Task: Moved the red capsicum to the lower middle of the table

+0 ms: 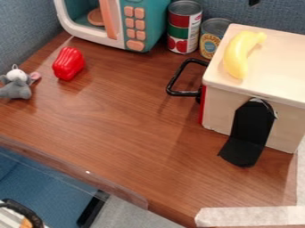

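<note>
At the very top edge, right of centre, a small black tip (254,2) shows against the blue backdrop; it looks like the end of my gripper, far from the capsicum. The shiny red capsicum (68,63) rests on the upper left of the brown wooden table (125,120), below the toy microwave and right of the grey mouse. Nothing touches it.
A teal and white toy microwave (147,24) stands at the back left, with cans (184,26) beside it. A plush mouse (16,84) sits at the left. On the right is a pale box (274,62) with a black handle, a black bracket and a banana (237,55) on top.
</note>
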Tool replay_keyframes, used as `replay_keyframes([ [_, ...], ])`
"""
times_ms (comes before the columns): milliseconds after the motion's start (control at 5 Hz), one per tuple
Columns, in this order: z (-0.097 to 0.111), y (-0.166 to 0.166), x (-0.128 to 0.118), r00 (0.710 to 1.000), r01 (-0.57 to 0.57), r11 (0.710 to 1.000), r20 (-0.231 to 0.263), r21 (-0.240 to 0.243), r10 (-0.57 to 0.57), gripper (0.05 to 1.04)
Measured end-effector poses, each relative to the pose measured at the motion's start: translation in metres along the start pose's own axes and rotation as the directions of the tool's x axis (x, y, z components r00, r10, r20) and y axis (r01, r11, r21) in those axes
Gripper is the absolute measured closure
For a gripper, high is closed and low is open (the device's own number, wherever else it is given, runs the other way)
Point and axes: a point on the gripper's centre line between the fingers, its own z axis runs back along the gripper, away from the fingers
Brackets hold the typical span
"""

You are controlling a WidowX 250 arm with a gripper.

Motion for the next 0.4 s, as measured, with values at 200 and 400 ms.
replay_keyframes([
  [200,-0.012,-0.002,-0.002,0.999,0.010,1.000,-0.034,0.008,-0.010,0.083],
  [400,-0.020,0.035,0.015,0.998,-0.045,0.998,-0.047,-0.032,0.043,0.083],
])
